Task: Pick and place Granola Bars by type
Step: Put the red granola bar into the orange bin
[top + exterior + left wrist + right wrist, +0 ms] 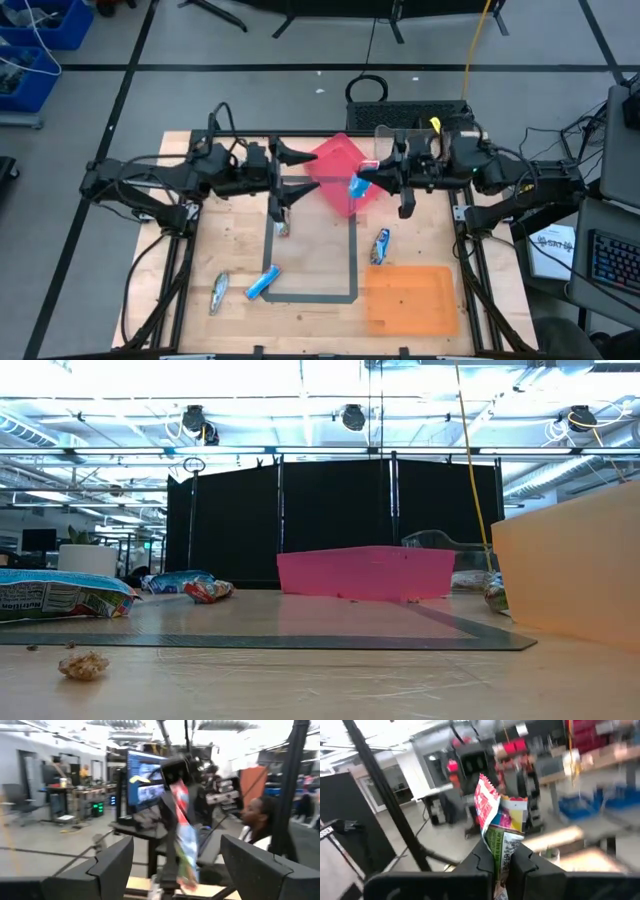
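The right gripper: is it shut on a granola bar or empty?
Shut on one. In the right wrist view, the right gripper pinches a foil-wrapped red and green granola bar that sticks up between its dark fingers.

The whole table is seen from straight above in the high view, with both arms included. In the low view the tabletop is viewed level from its near edge, facing the room beyond. The pink bin and orange bin are shared by both. From each wrist, the room is looked at past that arm's own fingers, close up.
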